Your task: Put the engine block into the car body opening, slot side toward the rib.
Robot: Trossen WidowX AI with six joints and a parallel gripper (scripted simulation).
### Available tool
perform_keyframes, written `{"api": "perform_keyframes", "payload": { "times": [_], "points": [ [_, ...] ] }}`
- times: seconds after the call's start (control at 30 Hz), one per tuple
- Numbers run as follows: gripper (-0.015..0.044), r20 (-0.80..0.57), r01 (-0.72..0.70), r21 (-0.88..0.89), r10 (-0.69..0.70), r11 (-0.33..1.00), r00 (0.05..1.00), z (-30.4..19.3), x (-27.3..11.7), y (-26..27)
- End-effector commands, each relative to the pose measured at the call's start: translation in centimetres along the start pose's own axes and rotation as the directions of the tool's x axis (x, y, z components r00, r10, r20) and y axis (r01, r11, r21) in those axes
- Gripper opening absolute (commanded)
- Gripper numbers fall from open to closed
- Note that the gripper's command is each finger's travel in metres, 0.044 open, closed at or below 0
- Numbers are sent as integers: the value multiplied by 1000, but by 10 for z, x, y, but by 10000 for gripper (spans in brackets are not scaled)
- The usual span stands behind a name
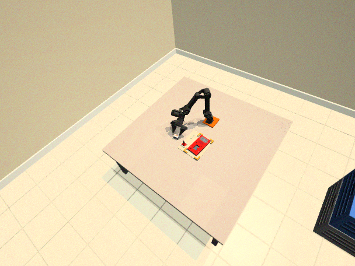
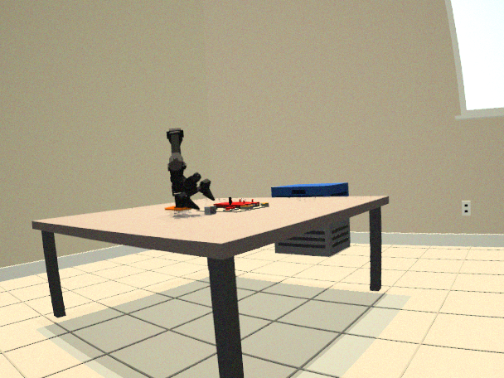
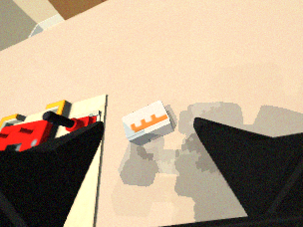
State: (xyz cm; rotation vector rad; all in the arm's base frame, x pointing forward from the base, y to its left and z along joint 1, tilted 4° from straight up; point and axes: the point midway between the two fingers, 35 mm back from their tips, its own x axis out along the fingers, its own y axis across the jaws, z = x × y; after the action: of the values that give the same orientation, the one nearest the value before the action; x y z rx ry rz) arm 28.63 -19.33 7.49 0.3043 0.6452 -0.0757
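Note:
The engine block (image 1: 176,136) (image 2: 210,210) (image 3: 144,124), a small white and grey block with an orange comb-shaped mark on top, rests on the table beside the board. My gripper (image 1: 177,132) (image 2: 206,204) (image 3: 150,123) is wide open and empty. Its fingers are above and behind the block, which shows between the fingertips in the wrist view. The red car body (image 1: 201,146) (image 2: 237,204) (image 3: 30,131) lies on the cream board; its opening (image 1: 196,147) shows grey inside, with no block in it. The block's slot side and the rib cannot be made out.
A red piece with a black upright knob (image 1: 184,143) (image 2: 230,201) (image 3: 57,119) stands on the board's near-arm side, between car body and block. Yellow corner brackets surround the car body. The arm's orange base plate (image 1: 215,121) (image 2: 171,208) is behind.

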Motion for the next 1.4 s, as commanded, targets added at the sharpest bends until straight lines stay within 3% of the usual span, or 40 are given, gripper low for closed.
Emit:
{"api": "perform_keyframes", "payload": {
  "times": [0.0,0.3,0.6,1.0,1.37],
  "points": [
    [440,-29,17,123,-14,992,999,5,3,-2],
    [440,-108,82,405,-41,911,993,9,8,-3],
    [440,-191,177,642,-68,746,979,13,13,-3],
    [440,-302,318,847,-107,426,947,17,16,-2],
    [440,-403,415,907,-145,71,904,20,16,2]
  ]
}}
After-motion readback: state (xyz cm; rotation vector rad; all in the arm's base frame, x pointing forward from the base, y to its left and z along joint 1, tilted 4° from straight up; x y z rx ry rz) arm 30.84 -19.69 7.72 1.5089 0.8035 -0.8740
